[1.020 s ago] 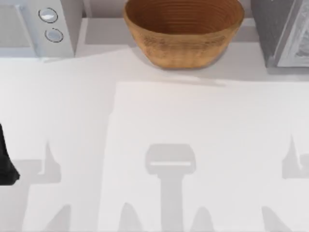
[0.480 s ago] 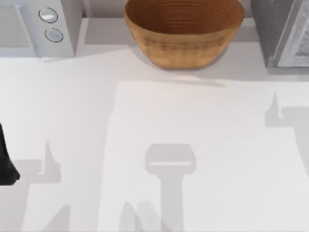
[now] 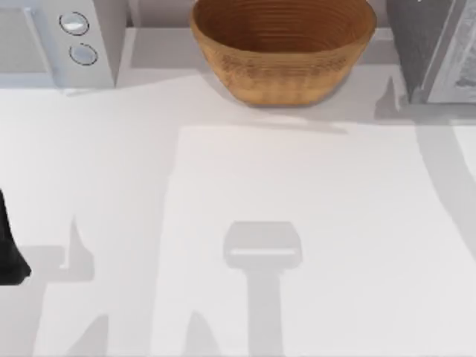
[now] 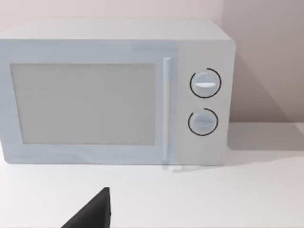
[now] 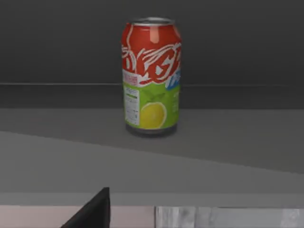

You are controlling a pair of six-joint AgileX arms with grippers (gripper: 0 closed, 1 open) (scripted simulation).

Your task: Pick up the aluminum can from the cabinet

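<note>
Right wrist view — aluminum can (image 5: 151,76) upright, unobstructed

The microwave (image 3: 56,41) at eleven o'clock in the top view is cut off by the frame's edge, as are the woven bowl (image 3: 282,48) at twelve and the cabinet (image 3: 435,48) at one. The left arm (image 3: 9,245) at nine shows as a dark sliver.
</note>
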